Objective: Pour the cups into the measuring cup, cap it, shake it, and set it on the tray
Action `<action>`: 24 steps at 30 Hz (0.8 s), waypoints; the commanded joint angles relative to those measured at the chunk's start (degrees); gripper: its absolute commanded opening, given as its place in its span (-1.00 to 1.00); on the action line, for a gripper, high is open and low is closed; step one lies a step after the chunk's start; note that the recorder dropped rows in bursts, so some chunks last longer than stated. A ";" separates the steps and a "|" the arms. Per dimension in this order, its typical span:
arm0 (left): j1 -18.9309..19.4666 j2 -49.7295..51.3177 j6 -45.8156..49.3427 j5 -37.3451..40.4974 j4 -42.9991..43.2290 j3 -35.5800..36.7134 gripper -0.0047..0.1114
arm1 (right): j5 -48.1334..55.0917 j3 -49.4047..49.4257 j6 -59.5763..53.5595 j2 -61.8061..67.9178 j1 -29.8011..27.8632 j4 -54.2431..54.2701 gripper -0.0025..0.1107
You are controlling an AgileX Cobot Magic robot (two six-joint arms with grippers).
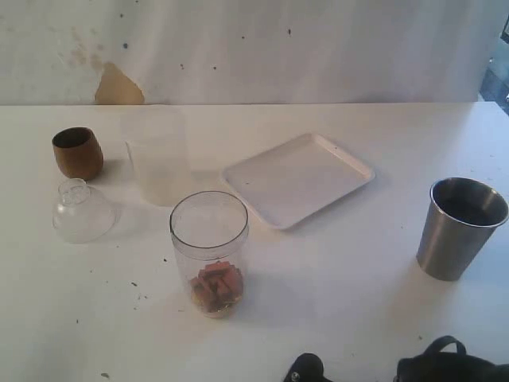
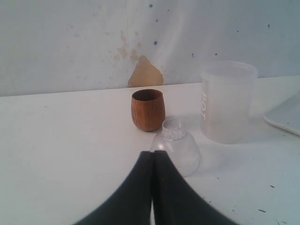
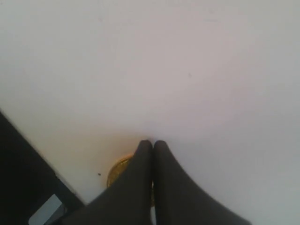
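Observation:
The small brown wooden cup (image 1: 77, 153) (image 2: 148, 109) stands at the far left. The brushed-steel tumbler (image 1: 460, 228) stands at the right. Upright in the front middle is the clear measuring cup (image 1: 209, 251), uncapped, with orange-brown pieces in its bottom. The white tray (image 1: 298, 179) lies behind it, with nothing on it. My left gripper (image 2: 153, 152) is shut and holds nothing; it points at the clear dome lid (image 2: 176, 146) and the wooden cup beyond. My right gripper (image 3: 153, 142) is also shut with nothing in it, low over bare white table.
A frosted whitish cup (image 1: 159, 163) (image 2: 227, 101) stands between the wooden cup and the tray. The dome lid (image 1: 79, 212) rests in front of the wooden cup. Black arm parts (image 1: 449, 366) show at the front edge. A round golden thing (image 3: 117, 171) lies under the right fingers near the table's edge.

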 commanded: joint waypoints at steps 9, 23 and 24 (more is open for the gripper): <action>-0.33 -0.28 -0.12 -0.50 -0.53 0.37 -0.92 | 1.95 0.65 -10.96 0.71 1.44 14.57 -0.96; -0.33 -0.28 -0.12 -0.50 -0.53 0.37 -0.92 | 3.82 0.44 -8.50 -1.76 4.90 11.02 -0.96; -0.33 -0.28 -0.12 -0.50 -0.53 0.37 -0.92 | 3.92 0.44 -8.50 -2.61 4.90 11.02 -0.96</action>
